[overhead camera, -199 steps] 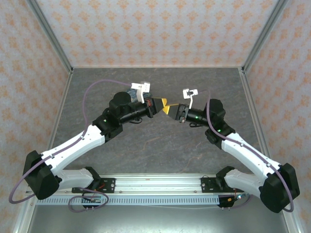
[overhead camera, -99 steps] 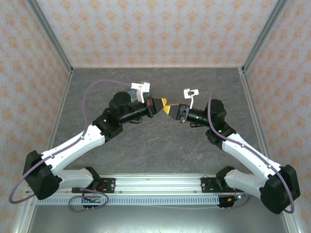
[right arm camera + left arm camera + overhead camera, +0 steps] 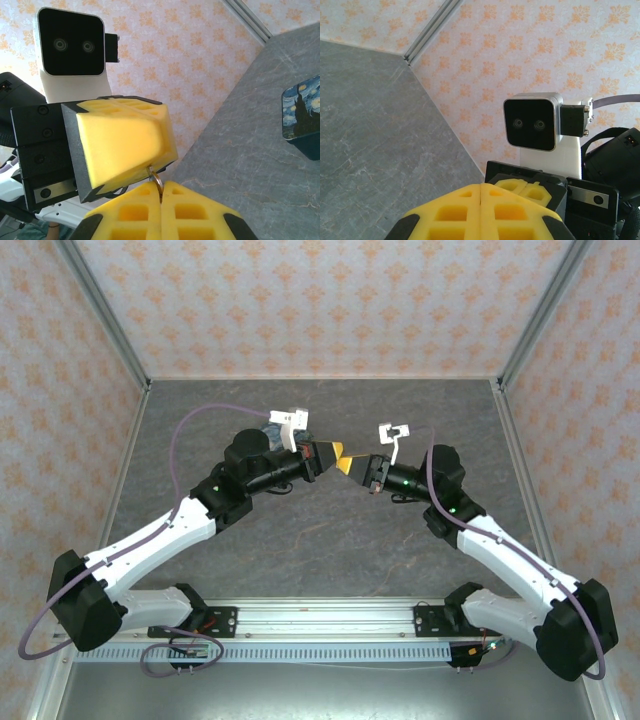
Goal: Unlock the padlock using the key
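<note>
Arms: you've got the left arm (image 3: 160,530) and right arm (image 3: 510,550), white shells with black joints, angling in from the near rail, tips meeting mid-table.
Table: matte grey slab (image 3: 330,560), stone-like veining.
Right gripper: right gripper (image 3: 161,192), blocky yellow pads with square cut-outs, pressed flat together along one seam and pinching the silvery loop.
Task thing: silvery loop (image 3: 157,180), thin, round, shiny metal. Its lower end sits in the right gripper's seam and its upper end touches the lower edge of the left pads. You can't tell if it belongs to the key or the padlock shackle; the rest is hidden by the pads.
Left gripper: left gripper (image 3: 481,190), same yellow waffle pads in black holders, fingers closed with no gap, tip to tip with the right one. Whether it grips the loop, cannot tell.
Wrist cameras: boxy black face, silver rim, two lenses, on a white mount (image 3: 530,122).
Box: starry-print box (image 3: 302,117), rounded corners, dark blue with yellow swirls, resting on the table beyond the grippers.
Walls: pale panels (image 3: 300,300) with an orange floral repeat and metal corner posts.
</note>
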`<action>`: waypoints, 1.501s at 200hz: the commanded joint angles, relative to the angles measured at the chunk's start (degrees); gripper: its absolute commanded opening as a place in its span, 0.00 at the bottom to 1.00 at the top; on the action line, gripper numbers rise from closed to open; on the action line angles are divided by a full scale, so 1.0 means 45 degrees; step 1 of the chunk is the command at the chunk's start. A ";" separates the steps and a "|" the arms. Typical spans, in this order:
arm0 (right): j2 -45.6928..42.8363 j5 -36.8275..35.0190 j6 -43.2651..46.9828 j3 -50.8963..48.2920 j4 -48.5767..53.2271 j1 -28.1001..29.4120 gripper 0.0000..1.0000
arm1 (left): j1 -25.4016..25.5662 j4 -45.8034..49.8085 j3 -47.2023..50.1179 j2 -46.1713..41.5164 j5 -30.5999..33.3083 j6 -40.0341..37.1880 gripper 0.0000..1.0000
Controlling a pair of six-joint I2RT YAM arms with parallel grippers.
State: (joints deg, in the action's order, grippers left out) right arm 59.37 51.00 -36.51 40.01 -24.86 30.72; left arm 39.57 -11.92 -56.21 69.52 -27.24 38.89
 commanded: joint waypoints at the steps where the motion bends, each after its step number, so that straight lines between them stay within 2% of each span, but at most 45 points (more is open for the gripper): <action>1: -0.0299 -0.0098 0.0418 -0.0065 0.0141 0.0051 0.00 | -0.0151 -0.0241 -0.0114 -0.0058 0.0373 -0.0180 0.13; 9: -0.0351 -0.0252 0.0598 -0.0034 0.0500 0.0055 0.00 | -0.0171 -0.0085 -0.0150 -0.0065 0.0464 -0.0271 0.21; 23: -0.0438 -0.0542 0.0959 -0.0004 0.1124 0.0059 0.00 | -0.0234 0.0260 -0.0281 -0.0092 0.0587 -0.0480 0.29; 40: -0.0637 -0.1067 0.1418 0.0006 0.2157 0.0062 0.00 | -0.0363 0.0895 -0.0514 -0.0131 0.0970 -0.0772 0.51; 52: -0.0834 -0.1592 0.1751 0.0002 0.3009 0.0053 0.00 | -0.0533 0.1629 -0.0775 -0.0122 0.1449 -0.1019 0.64; 78: -0.1429 -0.3152 0.2535 0.0006 0.5257 0.0059 0.00 | -0.0939 0.3719 -0.1523 0.0156 0.3262 -0.1764 0.79; 95: -0.1827 -0.4417 0.2981 0.0025 0.6616 0.0048 0.00 | -0.1404 0.5055 -0.2096 0.0753 0.4506 -0.2328 0.81; 115: -0.2112 -0.5396 0.3382 0.0103 0.8023 0.0064 0.00 | -0.2152 0.6090 -0.2825 0.1868 0.5257 -0.2486 0.82; 137: -0.2209 -0.5969 0.3621 0.0133 0.9023 0.0055 0.00 | -0.2851 0.7103 -0.3997 0.3518 0.5724 -0.2640 0.83; 164: -0.2453 -0.6291 0.3725 -0.0057 0.9561 0.0067 0.00 | -0.3077 0.7729 -0.5291 0.5382 0.6683 -0.2811 0.83; 234: -0.3320 -0.6719 0.3813 -0.0317 1.0524 0.0049 0.00 | -0.3123 0.9699 -0.9510 0.9855 0.6777 -0.2927 0.83; 266: -0.3584 -0.6746 0.3793 -0.0412 1.0621 0.0058 0.00 | -0.3110 1.0328 -1.0821 1.1181 0.6565 -0.3018 0.82; 300: -0.3624 -0.6766 0.3773 -0.0444 1.0644 0.0055 0.00 | -0.3100 1.0599 -1.1247 1.1947 0.6321 -0.2999 0.81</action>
State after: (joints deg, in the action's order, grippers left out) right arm 43.83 21.96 -20.27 38.76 22.35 30.72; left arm 25.61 31.79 -104.66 122.21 0.91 26.44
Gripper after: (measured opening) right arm 0.056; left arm 0.818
